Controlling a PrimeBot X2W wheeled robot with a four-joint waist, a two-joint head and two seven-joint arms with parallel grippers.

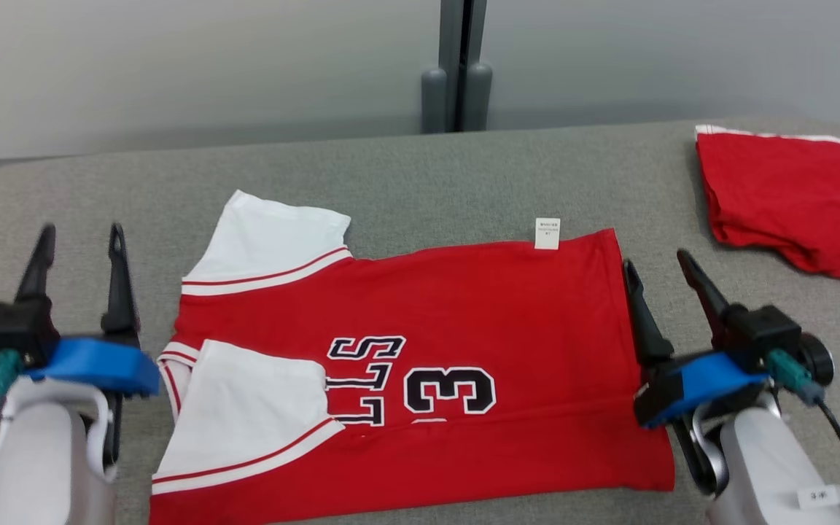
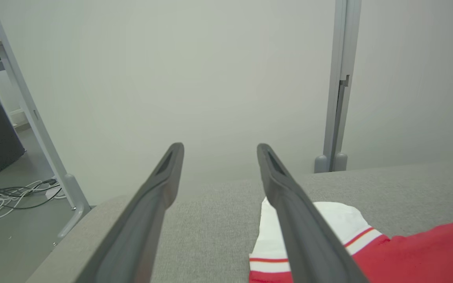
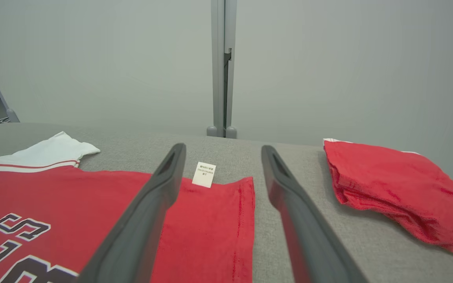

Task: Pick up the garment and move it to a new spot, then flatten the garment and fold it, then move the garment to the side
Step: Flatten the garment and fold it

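Left gripper (image 1: 81, 232): jaws wide apart, empty, over the table (image 1: 405, 175) left of the jersey (image 1: 464, 306).
Right gripper (image 1: 656, 261): jaws wide apart, empty, at the jersey's right hem.
Jersey: red, white sleeves, flat mid-table between the grippers; tag (image 1: 547, 233) at far edge.
Folded red cloth (image 1: 784, 197): far right.
Post (image 1: 456, 65): behind the table.

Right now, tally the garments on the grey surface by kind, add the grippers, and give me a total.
Spread red jersey: 1
Folded red garment: 1
Open grippers: 2 (left gripper, right gripper)
Total: 4
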